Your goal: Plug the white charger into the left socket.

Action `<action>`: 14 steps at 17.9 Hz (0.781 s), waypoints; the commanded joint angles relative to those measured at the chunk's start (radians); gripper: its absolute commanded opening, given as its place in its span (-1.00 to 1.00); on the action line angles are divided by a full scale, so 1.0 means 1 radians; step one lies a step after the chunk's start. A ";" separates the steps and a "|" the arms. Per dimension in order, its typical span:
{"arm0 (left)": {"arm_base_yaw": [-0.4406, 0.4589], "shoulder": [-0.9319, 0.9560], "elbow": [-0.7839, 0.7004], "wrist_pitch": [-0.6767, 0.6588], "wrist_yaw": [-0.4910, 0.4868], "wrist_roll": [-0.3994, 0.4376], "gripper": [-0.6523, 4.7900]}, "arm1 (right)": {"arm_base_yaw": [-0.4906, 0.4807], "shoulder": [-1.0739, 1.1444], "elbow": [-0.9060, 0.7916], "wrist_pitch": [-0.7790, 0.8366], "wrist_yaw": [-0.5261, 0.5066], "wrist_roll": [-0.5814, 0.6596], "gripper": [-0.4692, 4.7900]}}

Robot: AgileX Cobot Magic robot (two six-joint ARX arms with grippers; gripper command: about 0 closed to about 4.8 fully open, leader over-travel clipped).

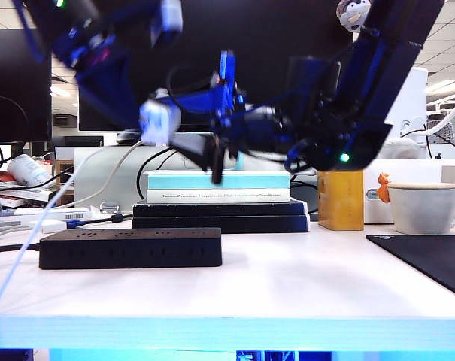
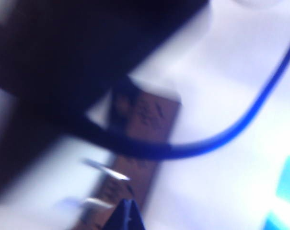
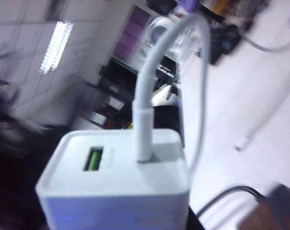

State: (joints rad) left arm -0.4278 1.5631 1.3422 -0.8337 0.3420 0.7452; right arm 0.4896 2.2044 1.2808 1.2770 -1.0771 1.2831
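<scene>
The white charger (image 1: 159,120) hangs in the air above the black power strip (image 1: 129,248), whose sockets face up. My right gripper (image 1: 183,138) reaches in from the right and is shut on the charger. In the right wrist view the charger (image 3: 116,187) fills the foreground, with its white cable (image 3: 149,100) plugged in beside a green port; the jaws are hidden by it. My left gripper (image 2: 128,216) is shut and empty, its tip close to the charger's metal prongs (image 2: 109,171), over the blurred strip (image 2: 147,124). In the exterior view the left arm is a blur at upper left.
A stack of books (image 1: 219,199) lies behind the strip. A yellow block (image 1: 340,199), a white mug (image 1: 426,207) and a black mat (image 1: 430,259) are on the right. A flat white device with a blue plug (image 1: 39,222) lies at far left. The charger's cable (image 1: 31,248) trails down left.
</scene>
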 commanded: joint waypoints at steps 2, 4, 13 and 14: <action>0.000 -0.009 0.004 -0.012 0.018 0.006 -0.78 | 0.002 -0.014 0.006 0.041 0.001 -0.022 -0.84; 0.000 -0.026 0.005 -0.010 0.017 0.002 -0.78 | 0.002 -0.014 0.006 0.040 -0.007 -0.198 -0.84; 0.027 -0.108 0.006 0.032 -0.112 -0.118 -0.78 | -0.004 -0.007 -0.030 -0.016 -0.127 -0.793 -0.84; 0.027 -0.108 0.006 0.037 -0.112 -0.119 -0.78 | -0.004 -0.007 -0.039 -0.045 -0.106 -0.830 -0.84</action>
State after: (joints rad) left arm -0.3996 1.4601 1.3449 -0.8135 0.2176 0.6338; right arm 0.4870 2.2017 1.2488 1.2629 -1.2221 0.5236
